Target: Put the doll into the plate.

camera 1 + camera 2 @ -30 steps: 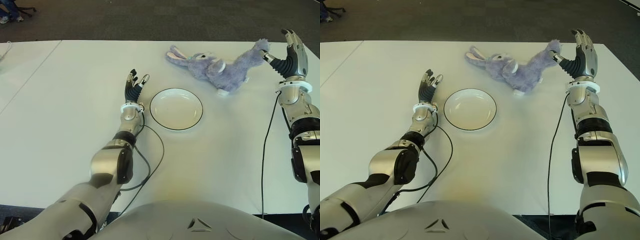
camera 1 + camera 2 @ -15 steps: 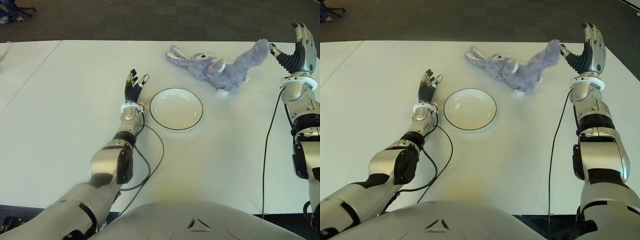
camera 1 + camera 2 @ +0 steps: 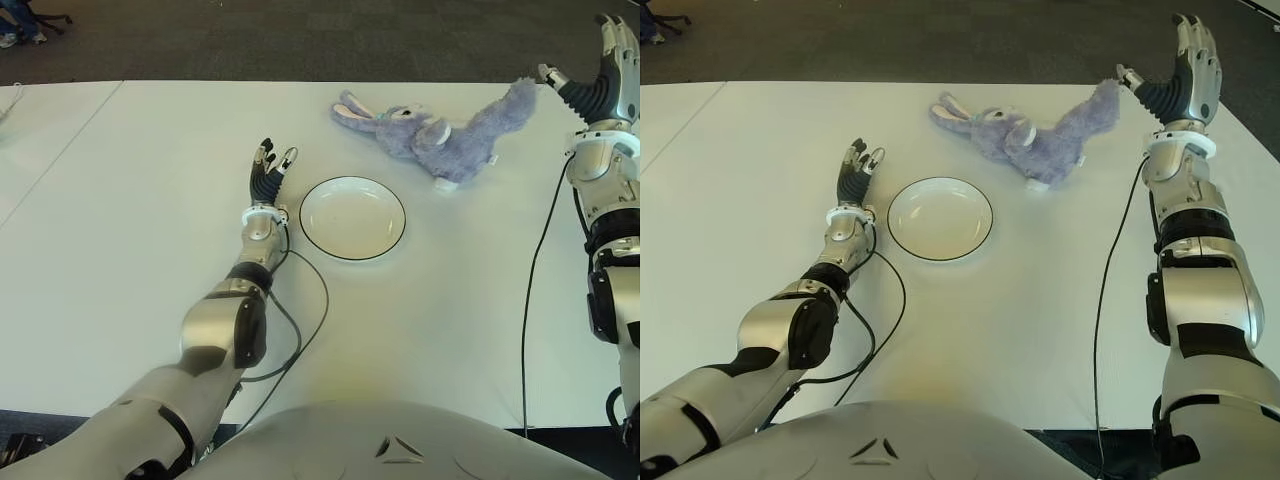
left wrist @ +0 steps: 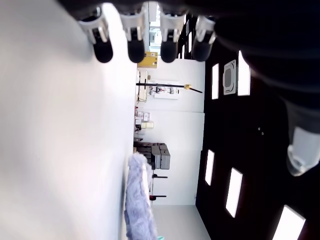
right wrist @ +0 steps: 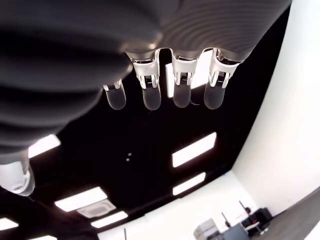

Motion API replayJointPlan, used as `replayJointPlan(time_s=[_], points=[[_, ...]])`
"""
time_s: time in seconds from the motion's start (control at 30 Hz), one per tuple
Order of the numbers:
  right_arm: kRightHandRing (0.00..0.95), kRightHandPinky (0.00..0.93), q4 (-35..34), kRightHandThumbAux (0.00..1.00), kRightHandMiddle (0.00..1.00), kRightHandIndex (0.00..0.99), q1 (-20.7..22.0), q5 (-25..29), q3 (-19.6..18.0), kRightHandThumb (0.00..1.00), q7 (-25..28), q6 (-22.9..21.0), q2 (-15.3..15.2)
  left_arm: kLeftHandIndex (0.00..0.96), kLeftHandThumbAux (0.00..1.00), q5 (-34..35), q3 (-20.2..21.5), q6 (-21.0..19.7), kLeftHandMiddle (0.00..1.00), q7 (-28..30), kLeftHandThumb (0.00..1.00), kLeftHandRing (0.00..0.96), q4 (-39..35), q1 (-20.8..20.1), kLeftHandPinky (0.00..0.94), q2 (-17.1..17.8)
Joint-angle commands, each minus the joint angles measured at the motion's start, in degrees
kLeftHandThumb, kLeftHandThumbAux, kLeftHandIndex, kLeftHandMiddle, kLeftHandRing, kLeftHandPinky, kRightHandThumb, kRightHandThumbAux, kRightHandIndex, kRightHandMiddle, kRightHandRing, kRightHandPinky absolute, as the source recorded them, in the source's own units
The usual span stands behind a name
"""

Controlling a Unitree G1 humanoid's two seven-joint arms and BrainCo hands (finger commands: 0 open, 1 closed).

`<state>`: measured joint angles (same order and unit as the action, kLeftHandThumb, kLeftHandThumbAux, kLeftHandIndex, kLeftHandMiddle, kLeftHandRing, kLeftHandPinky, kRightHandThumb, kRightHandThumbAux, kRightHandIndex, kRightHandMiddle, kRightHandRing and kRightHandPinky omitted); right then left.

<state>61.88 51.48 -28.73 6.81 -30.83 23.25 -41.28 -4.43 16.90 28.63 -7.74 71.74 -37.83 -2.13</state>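
1. Both arms wear glossy silver shells with black joint sections at elbow and forearm
2. The left hand and right hand have black palms and silver-backed fingers with dark tips
3. A thin black cable runs along each arm
4. A grey torso cover bears a small triangular mark

Bare table lies between the doll and plate.
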Motion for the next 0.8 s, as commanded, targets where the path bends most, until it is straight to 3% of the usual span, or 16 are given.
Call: replayJointPlan(time_s=[0.03,0.2,0.3,0.4,0.8], points=[[0.0,0.0,3.2,0.409,0.0,0.0,4.4,0.0,1.2,0.244,-0.2,-1.5,4.9,0.0,0.522,0.1,0.0,-10.4,0.065,-0.5,0.0,0.059,6.9,8.4,0.027,-2.0],[0.0,0.0,3.6,0.411,0.0,0.0,4.9,-1.1,2.8,0.223,-3.0,-0.7,9.2,0.0,0.531,0.4,0.4,-10.3,0.066,-0.1,0.0,0.061,6.8,8.5,0.027,-1.9],[0.0,0.0,3.7,0.405,0.0,0.0,5.0,-1.3,3.4,0.214,-3.8,-0.2,10.3,0.0,0.533,0.3,0.3,-10.4,0.066,-0.2,0.0,0.061,6.8,8.4,0.029,-1.9],[0.0,0.0,3.3,0.386,0.0,0.0,4.6,-0.5,3.5,0.205,-3.9,2.7,12.0,0.0,0.531,0.2,0.2,-10.1,0.065,-0.3,0.0,0.059,6.8,8.4,0.016,-1.9],[0.0,0.0,3.0,0.401,0.0,0.0,2.2,-0.9,4.7,0.279,-7.0,5.5,15.3,0.0,0.52,0.1,0.0,-10.1,0.059,-0.1,0.0,0.049,6.8,8.5,0.003,-1.8]])
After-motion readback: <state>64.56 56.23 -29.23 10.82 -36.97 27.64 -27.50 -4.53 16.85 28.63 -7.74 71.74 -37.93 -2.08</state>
